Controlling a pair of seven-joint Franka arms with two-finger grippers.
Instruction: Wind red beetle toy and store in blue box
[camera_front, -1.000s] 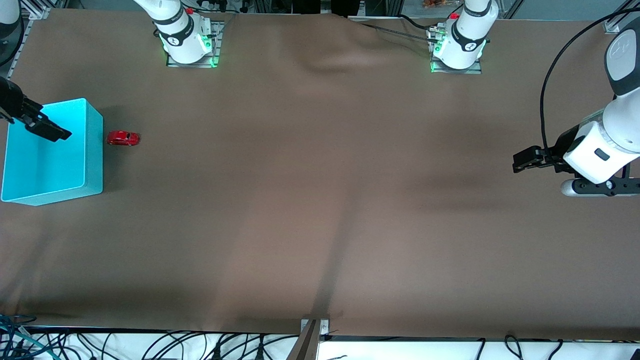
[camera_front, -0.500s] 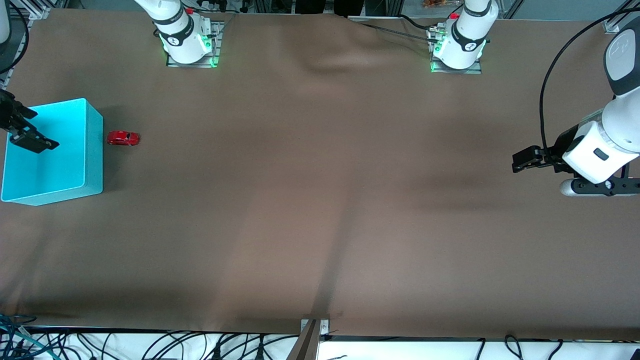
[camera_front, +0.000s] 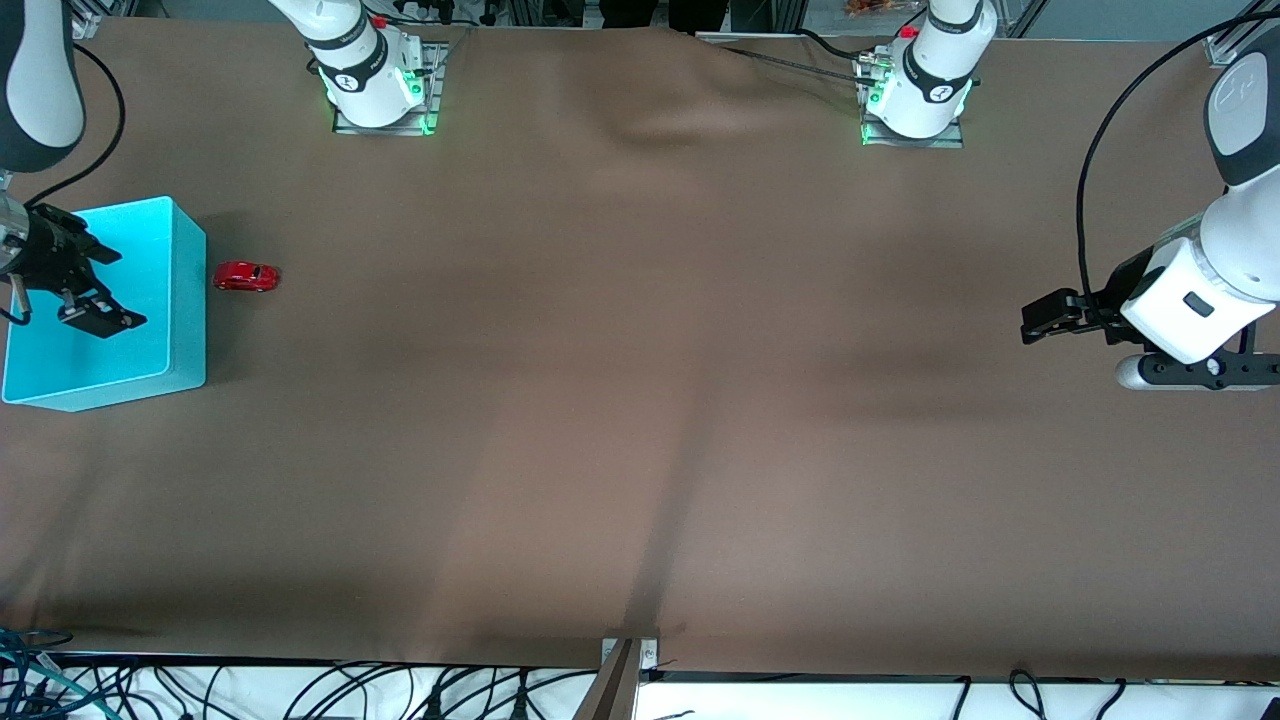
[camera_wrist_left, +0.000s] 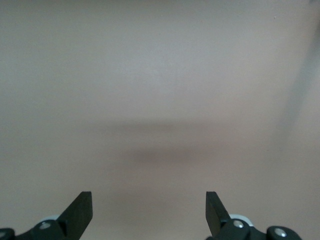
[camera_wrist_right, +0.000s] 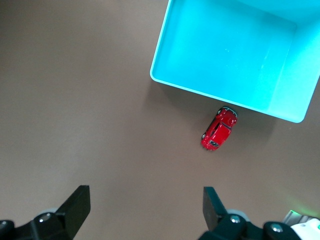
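Observation:
The red beetle toy (camera_front: 246, 276) (camera_wrist_right: 219, 129) stands on the brown cloth, close beside the blue box (camera_front: 190, 310) (camera_wrist_right: 235, 55) at the right arm's end of the table, and nothing holds it. The box has nothing in it. My right gripper (camera_front: 118, 290) (camera_wrist_right: 145, 205) hangs open and empty, high in the air by the box. In the front view it shows against the box's inside, and its wrist view looks down on box and toy. My left gripper (camera_front: 1035, 325) (camera_wrist_left: 149, 207) waits open and empty over bare cloth at the left arm's end.
Brown cloth (camera_front: 640, 400) covers the whole table, with a raised fold (camera_front: 660, 110) between the two arm bases (camera_front: 375, 90) (camera_front: 915, 100). Cables (camera_front: 300, 690) hang along the table edge nearest the front camera.
The right gripper has shifted and turned over the box, and more of the right arm now shows at the edge of the front view. The toy, the box and the left arm have hardly moved.

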